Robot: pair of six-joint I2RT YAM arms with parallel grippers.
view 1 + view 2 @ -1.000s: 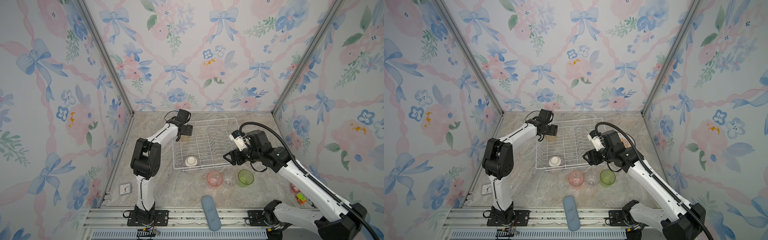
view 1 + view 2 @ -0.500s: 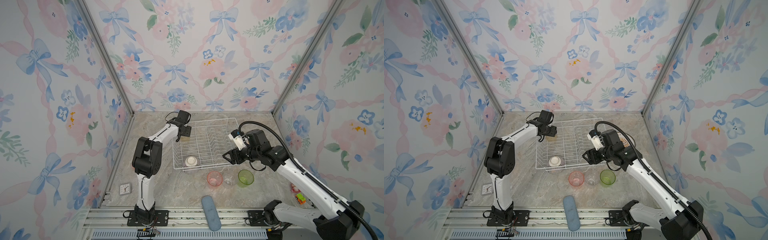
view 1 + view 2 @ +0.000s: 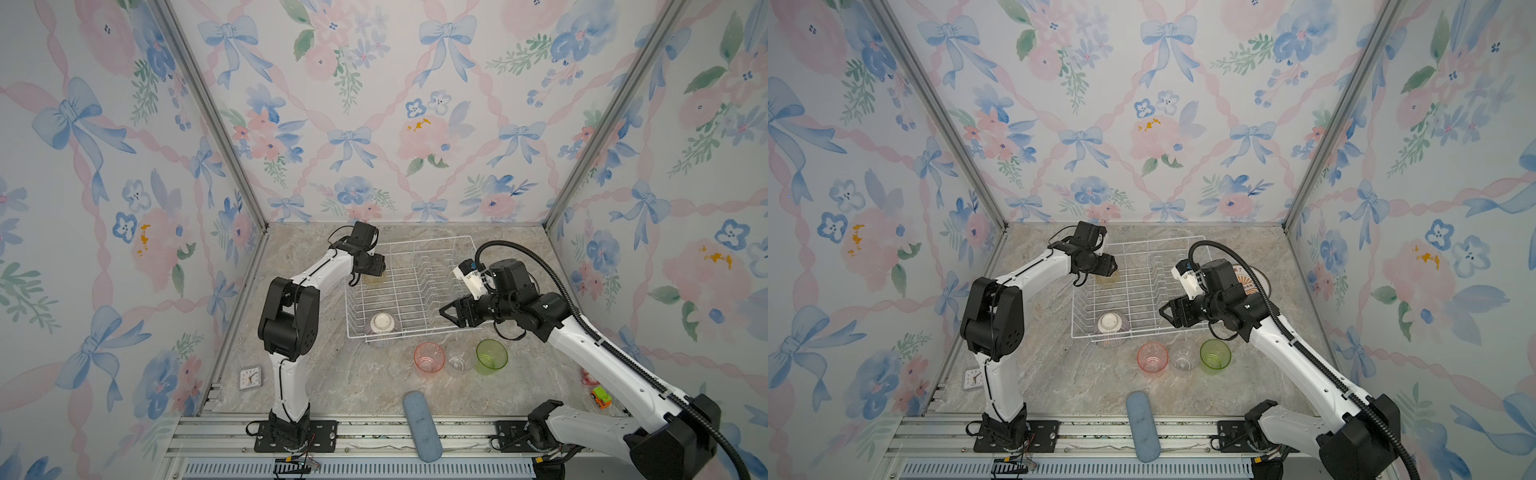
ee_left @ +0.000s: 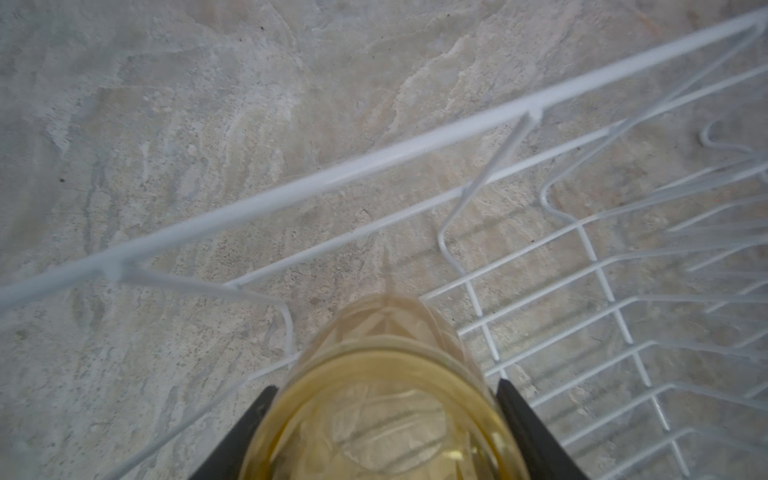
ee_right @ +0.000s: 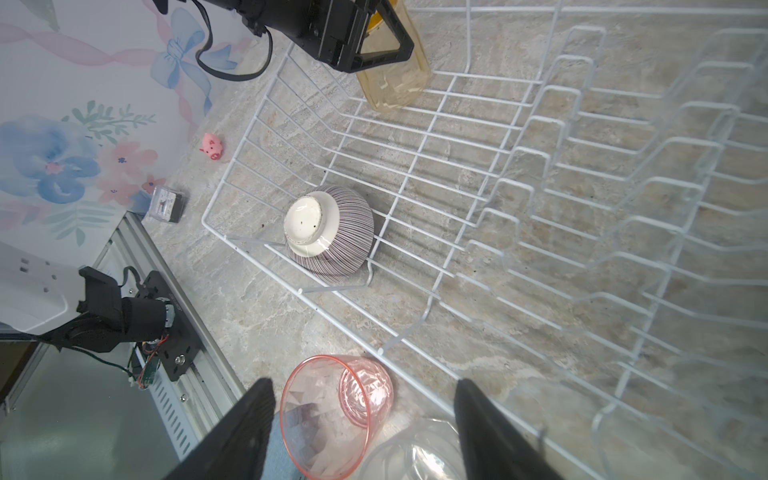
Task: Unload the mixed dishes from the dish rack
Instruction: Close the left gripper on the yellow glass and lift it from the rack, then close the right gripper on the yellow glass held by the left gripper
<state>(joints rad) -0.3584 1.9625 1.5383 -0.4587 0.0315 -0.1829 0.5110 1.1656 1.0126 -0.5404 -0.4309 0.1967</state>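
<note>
Gripping the yellow tumbler (image 4: 386,399) at the eleven-o'clock corner of the dish rack (image 3: 415,291), the left gripper (image 3: 374,269) should rise straight until the base clears the rim wire (image 4: 415,154) before swinging out, while the right gripper (image 3: 448,314) hovers open, empty, at four o'clock.

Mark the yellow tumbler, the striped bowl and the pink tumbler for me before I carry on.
yellow tumbler (image 5: 395,89): right wrist view, on its faceted side wall.
bowl (image 5: 349,232): right wrist view, on its striped wall beside the white foot.
pink tumbler (image 3: 1152,358): in a top view, inside its open mouth.
</note>
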